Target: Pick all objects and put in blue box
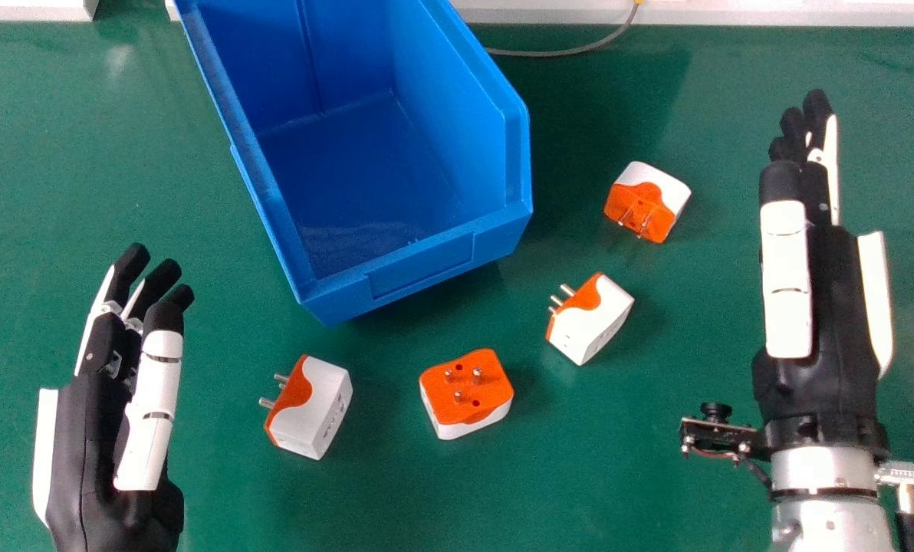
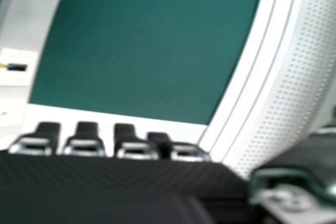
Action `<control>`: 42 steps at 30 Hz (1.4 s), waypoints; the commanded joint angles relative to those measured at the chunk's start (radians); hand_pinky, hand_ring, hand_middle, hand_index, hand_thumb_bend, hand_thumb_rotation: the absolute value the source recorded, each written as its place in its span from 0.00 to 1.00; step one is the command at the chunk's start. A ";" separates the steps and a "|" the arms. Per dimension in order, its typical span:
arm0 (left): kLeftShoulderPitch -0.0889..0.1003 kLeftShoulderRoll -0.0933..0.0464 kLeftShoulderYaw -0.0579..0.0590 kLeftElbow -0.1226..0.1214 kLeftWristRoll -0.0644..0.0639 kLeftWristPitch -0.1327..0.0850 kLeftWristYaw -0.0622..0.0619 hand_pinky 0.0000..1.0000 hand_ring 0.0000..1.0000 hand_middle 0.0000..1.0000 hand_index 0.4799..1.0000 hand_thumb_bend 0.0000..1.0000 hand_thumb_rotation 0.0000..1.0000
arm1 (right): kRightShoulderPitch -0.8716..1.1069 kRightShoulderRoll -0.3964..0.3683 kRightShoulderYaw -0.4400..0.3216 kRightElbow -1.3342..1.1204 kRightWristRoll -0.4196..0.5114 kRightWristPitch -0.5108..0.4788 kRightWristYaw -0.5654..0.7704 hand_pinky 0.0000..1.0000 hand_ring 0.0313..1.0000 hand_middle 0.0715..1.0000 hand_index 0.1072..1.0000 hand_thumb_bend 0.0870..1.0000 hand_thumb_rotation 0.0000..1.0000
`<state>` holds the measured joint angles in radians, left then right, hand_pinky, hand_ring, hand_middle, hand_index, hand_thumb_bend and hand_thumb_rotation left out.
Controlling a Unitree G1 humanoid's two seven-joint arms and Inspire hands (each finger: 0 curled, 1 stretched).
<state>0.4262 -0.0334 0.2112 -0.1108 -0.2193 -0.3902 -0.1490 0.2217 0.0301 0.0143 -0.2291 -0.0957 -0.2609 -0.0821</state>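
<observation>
Green tabletop [image 1: 618, 483]: we log four orange-and-white adapters [image 1: 466, 392] near and right of the blue box [image 1: 422, 267]; left hand [image 1: 96, 452] at near left, right hand [image 1: 833, 322] at right, fingers extended on both, we note

At eleven o'clock in the head view, the blue box [image 1: 419, 264] is cut off by the picture's edge! At one o'clock, the grey cable [image 1: 572, 52] is partly hidden behind it. Over at eight o'clock, the left hand [image 1: 89, 460] is cropped at its wrist end. At four, the silver forearm [image 1: 829, 525] of the right hand [image 1: 825, 330] is sliced off too. To the right hand view: the thumb [image 2: 302, 166] is clipped, the fingers are blurred, and the perforated panel [image 2: 294, 72] is cut off.
</observation>
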 commanded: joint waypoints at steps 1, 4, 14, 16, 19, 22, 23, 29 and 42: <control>0.002 -0.002 0.001 0.000 -0.009 -0.026 -0.001 0.92 0.87 0.89 0.80 0.43 0.61 | 0.000 -0.007 0.002 -0.029 -0.013 -0.005 0.000 1.00 1.00 1.00 1.00 0.29 0.97; 0.004 -0.005 -0.001 -0.006 -0.010 -0.017 0.004 0.91 0.87 0.89 0.80 0.43 0.61 | -0.002 -0.010 0.002 -0.026 -0.009 -0.008 0.005 1.00 1.00 1.00 1.00 0.29 0.97; 0.000 0.004 0.001 0.003 -0.011 -0.026 -0.007 0.93 0.87 0.89 0.80 0.45 0.60 | -0.005 -0.029 0.003 -0.033 -0.049 0.016 0.002 1.00 1.00 1.00 1.00 0.32 0.87; -0.002 0.006 0.001 0.004 -0.015 -0.028 -0.010 0.93 0.87 0.89 0.80 0.46 0.59 | -0.008 -0.035 0.003 -0.032 -0.069 0.017 0.000 1.00 1.00 1.00 1.00 0.33 0.84; -0.005 0.006 0.002 -0.001 -0.014 -0.020 -0.002 0.93 0.88 0.89 0.81 0.46 0.60 | -0.035 -0.063 0.002 -0.017 -0.145 0.032 -0.013 1.00 1.00 1.00 1.00 0.34 0.81; -0.002 0.007 0.003 -0.014 -0.001 -0.009 0.014 0.93 0.87 0.89 0.81 0.45 0.59 | -0.078 -0.089 0.002 0.008 -0.208 0.057 -0.019 1.00 1.00 1.00 1.00 0.39 0.75; -0.002 0.008 0.004 -0.016 -0.003 -0.006 0.015 0.93 0.87 0.89 0.81 0.44 0.59 | -0.090 -0.096 0.002 0.017 -0.218 0.061 -0.019 1.00 1.00 1.00 1.00 0.40 0.72; 0.003 0.017 0.004 -0.025 -0.001 -0.001 0.017 0.94 0.88 0.90 0.82 0.44 0.58 | -0.196 -0.176 0.003 0.097 -0.304 0.101 -0.007 0.99 1.00 1.00 1.00 0.41 0.65; 0.002 0.040 0.012 -0.039 0.028 0.001 0.024 0.95 0.89 0.90 0.83 0.44 0.60 | -0.406 -0.320 0.045 0.256 -0.417 0.229 0.049 0.92 0.99 1.00 1.00 0.47 0.55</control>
<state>0.4262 -0.0045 0.2179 -0.1248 -0.1960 -0.3811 -0.1278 -0.1402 -0.2662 0.0550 0.0218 -0.4929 -0.0400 -0.0401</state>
